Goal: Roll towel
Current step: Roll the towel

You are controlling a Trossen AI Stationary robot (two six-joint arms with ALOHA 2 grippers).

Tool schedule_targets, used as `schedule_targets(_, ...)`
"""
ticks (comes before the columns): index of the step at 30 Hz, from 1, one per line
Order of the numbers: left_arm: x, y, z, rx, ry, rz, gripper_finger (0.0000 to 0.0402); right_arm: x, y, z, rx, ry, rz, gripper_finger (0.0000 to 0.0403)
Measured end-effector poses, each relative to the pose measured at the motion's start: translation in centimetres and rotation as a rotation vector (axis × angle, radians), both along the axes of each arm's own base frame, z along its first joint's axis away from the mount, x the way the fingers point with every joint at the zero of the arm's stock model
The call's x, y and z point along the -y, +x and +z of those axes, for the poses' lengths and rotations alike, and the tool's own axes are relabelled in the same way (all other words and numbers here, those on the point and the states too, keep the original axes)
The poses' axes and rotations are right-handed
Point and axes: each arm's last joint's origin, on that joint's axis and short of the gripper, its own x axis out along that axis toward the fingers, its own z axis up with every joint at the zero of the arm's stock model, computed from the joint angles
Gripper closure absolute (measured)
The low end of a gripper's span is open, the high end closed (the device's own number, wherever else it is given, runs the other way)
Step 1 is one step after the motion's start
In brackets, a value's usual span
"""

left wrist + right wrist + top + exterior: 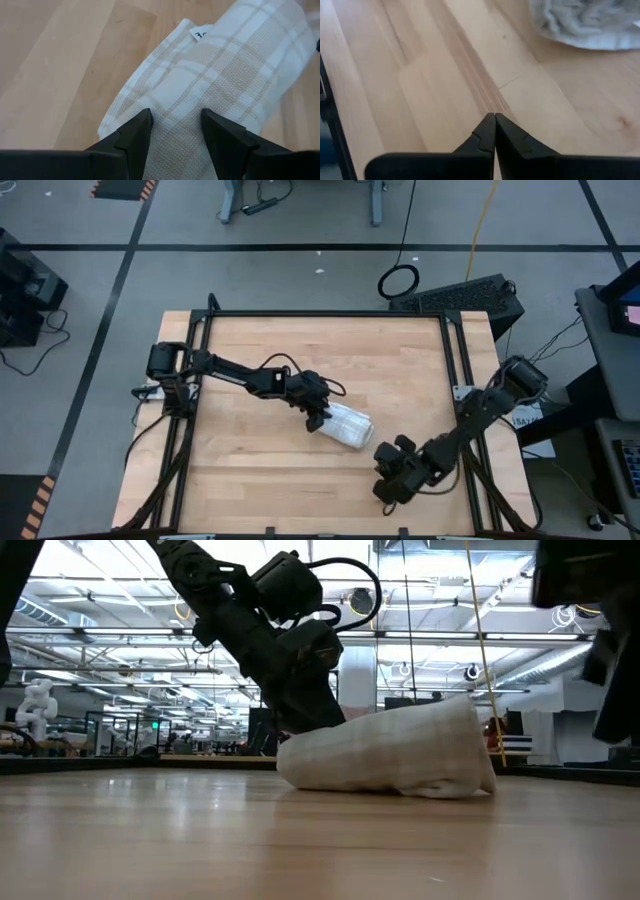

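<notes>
A: Where was the towel [348,425]?

B: On the table [400,360], just past centre toward four o'clock in the overhead view. It lay as a stubby roll, its long axis running from ten o'clock to four o'clock.

A: And the left gripper [318,420]?

B: At the roll's ten o'clock end. In its own wrist view the two fingers [135,134] stood partly apart with checked cloth bulging between them, so I'd say it was clamped on the towel's end. Presumably that pinch was there to keep the wraps from springing loose.

A: Was the roll tight?

B: Fairly. From table height it looked like a cone lying on its side, narrow where the gripper had it and fuller at the far end. That end showed crumpled layers in the right wrist view, so it probably rolled unevenly. The small label [200,33] sat on the outside near an edge that looked to lie free on the wood.

A: What about the right gripper [385,493]?

B: Toward five o'clock, just beyond the towel's far end, fingers pressed together on nothing. It seemed to be on the move there.

A: Was the left one lifting the roll?

B: Hard to tell; the low view suggested the roll rested on the table, but the gripped end was hidden behind the arm.
</notes>
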Motion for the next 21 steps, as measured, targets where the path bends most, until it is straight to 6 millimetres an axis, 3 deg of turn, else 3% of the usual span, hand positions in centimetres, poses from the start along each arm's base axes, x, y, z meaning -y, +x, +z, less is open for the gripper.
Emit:
schedule_targets(5, 0.0, -0.2, -0.2, -0.032, -0.051, 0.053, 0.0219, -0.3, -0.1, -0.4, 0.103, -0.028, -0.181, 0.0403)
schedule_targets(11, 0.1, -0.2, 0.1, -0.043, -0.145, 0.15, 0.0219, 0.9, 2.5, -1.6, 0.196, -0.081, -0.248, 0.0403)
schedule_targets(15, -0.4, -0.6, 1.1, -0.025, -0.147, 0.165, 0.0219, 1.5, 3.9, -2.7, 0.211, -0.085, -0.264, 0.0403)
schedule_targets(21, -1.9, -1.1, 3.8, 0.068, -0.152, 0.196, 0.0219, 1.9, 3.8, -3.3, 0.201, -0.091, -0.343, 0.0403)
